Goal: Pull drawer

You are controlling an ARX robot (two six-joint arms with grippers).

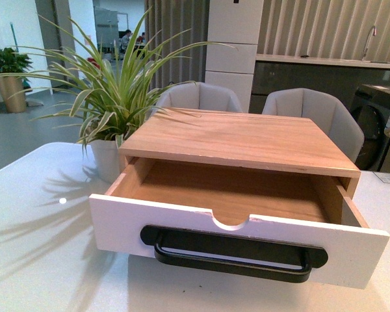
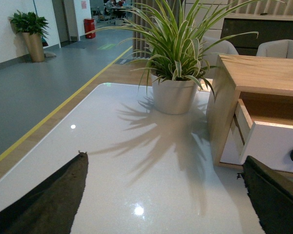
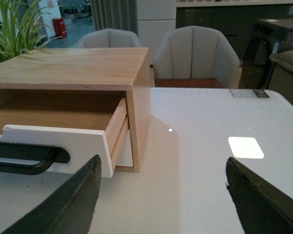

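Observation:
The drawer (image 1: pixel 240 237) stands pulled well out of its light wood box (image 1: pixel 240 140), showing its bare wood inside. Its white front has a half-round notch in the upper edge and a long black bar handle (image 1: pixel 234 253). Neither arm shows in the front view. In the left wrist view the drawer (image 2: pixel 273 144) lies ahead to one side, and my left gripper (image 2: pixel 163 195) is open over bare table, apart from it. In the right wrist view the drawer (image 3: pixel 63 144) and its handle (image 3: pixel 24 158) are near one finger (image 3: pixel 68 204); my right gripper (image 3: pixel 161 195) is open and holds nothing.
A potted spider plant (image 1: pixel 107 97) in a white pot stands left of the box, close to it. Two grey chairs (image 1: pixel 312 114) sit behind the white table (image 1: pixel 39 260). A white sticker (image 3: pixel 245 147) lies on the table to the right.

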